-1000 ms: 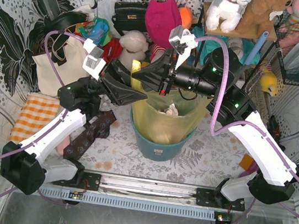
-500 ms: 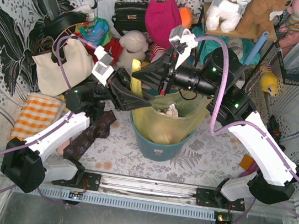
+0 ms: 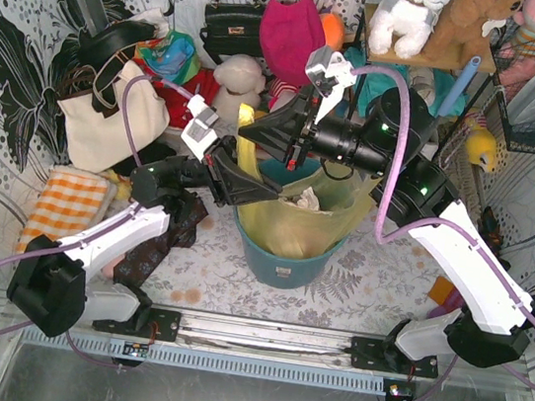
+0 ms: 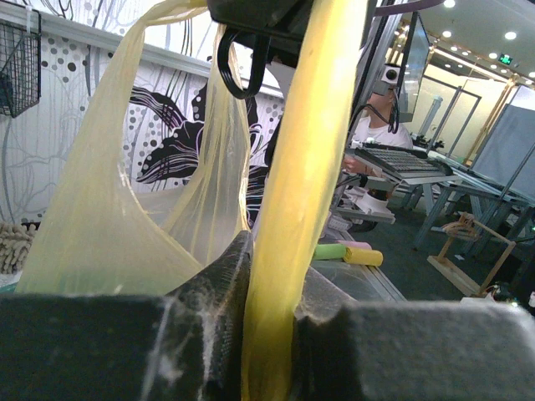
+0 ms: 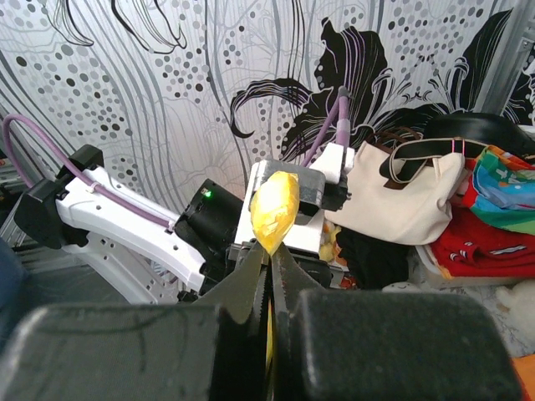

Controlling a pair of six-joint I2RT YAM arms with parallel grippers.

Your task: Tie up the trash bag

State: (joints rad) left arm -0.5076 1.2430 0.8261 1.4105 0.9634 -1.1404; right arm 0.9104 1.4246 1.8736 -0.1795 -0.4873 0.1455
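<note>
**Both arms gripped the bag's strip**

The thin translucent yellow-green plastic trash bag [image 3: 296, 223] sat in a round teal plastic bin [image 3: 278, 264] on the tabletop [image 3: 362, 274]. The right fingers [image 5: 251, 280] pinched its gathered strip up high. Lower down, the left fingers [image 4: 219, 292] pressed against the same strip.

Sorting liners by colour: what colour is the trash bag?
The trash bag is translucent yellow-green, clearest from the top external view.
</note>
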